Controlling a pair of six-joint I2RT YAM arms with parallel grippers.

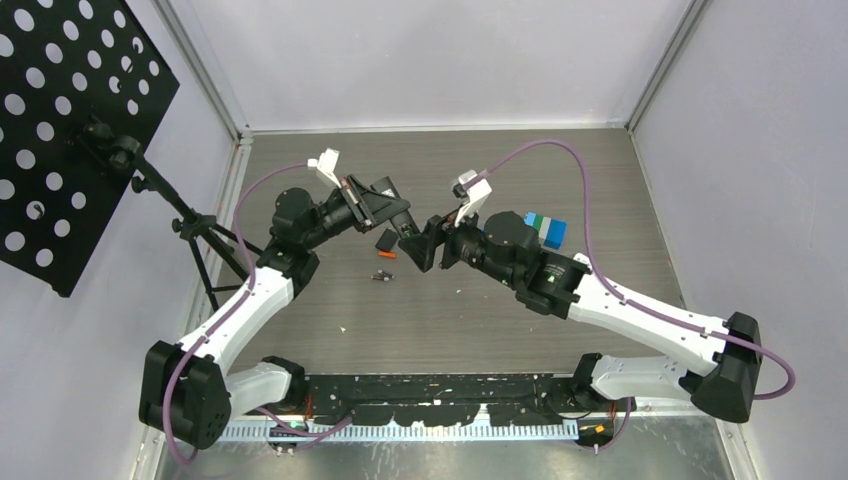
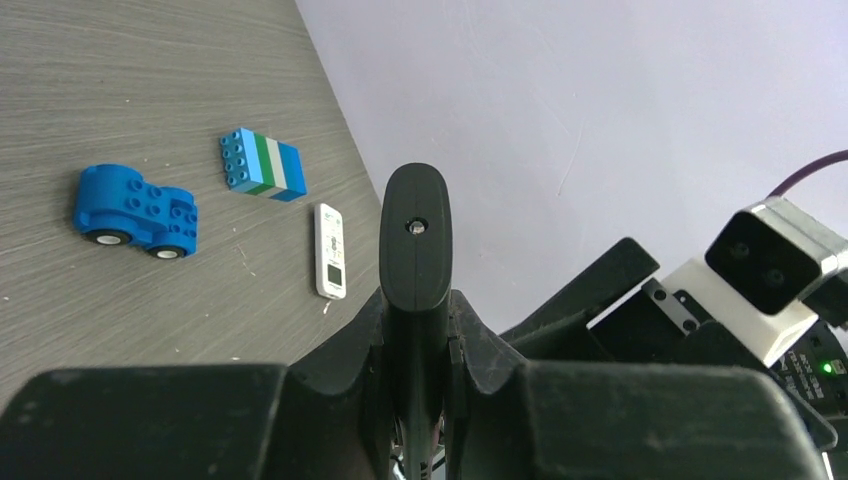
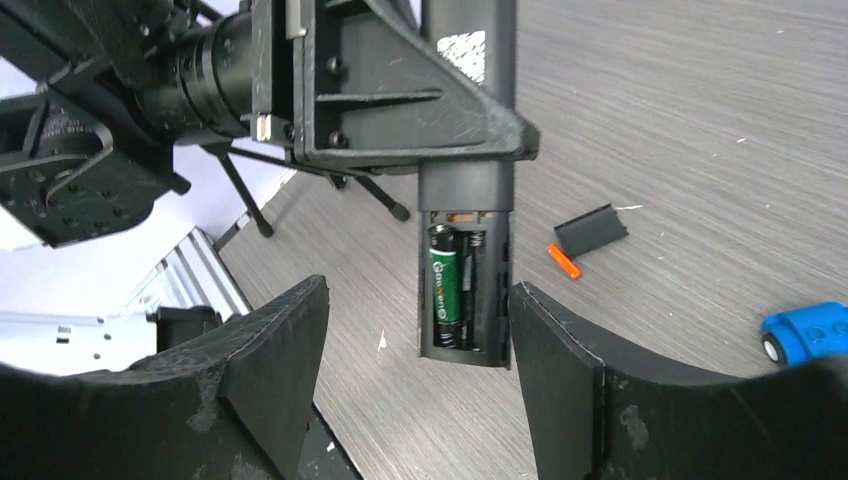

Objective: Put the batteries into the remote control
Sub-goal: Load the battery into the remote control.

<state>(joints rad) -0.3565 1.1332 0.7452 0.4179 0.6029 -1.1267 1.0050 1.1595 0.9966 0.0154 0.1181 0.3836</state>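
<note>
Far left, top view: black perforated panel (image 1: 60, 130) on a tripod stand, standing at the edge of the surface (image 1: 600, 160)

Left arm reaches in to mid-surface. Left tool (image 2: 415, 325) narrow, clamped on the black remote (image 3: 467, 200), 1 finger on each long side. Remote is held up off the surface, and 1 rounded end pokes out past the fingers in the left wrist view

Right wrist view: remote's back faces the camera, with the battery compartment (image 3: 465, 290) open at the free end. 1 green-black battery (image 3: 443, 285) sits in the slot on the view's left. The slot beside it shows its spring

On the surface past the remote, to the right in that view: black compartment cover (image 3: 590, 230), with the orange-red battery (image 3: 563, 262) just beside its corner. Cannot tell whether they touch

Top view: loose dark battery (image 1: 381, 276) lies alone, a little nearer the arm bases than the cover. Too small for detail

Right tool (image 3: 415, 350) wide, holding nothing, 2 fingers standing either side of the remote's open end. The finger on the view's left is apart from the remote. The other is close by its edge, contact unclear

Further right, left wrist view: blue toy car (image 2: 135, 210), then a stack of blue, green and white blocks (image 2: 262, 165), then a white remote (image 2: 330, 250) flat on the surface near the wall
</note>
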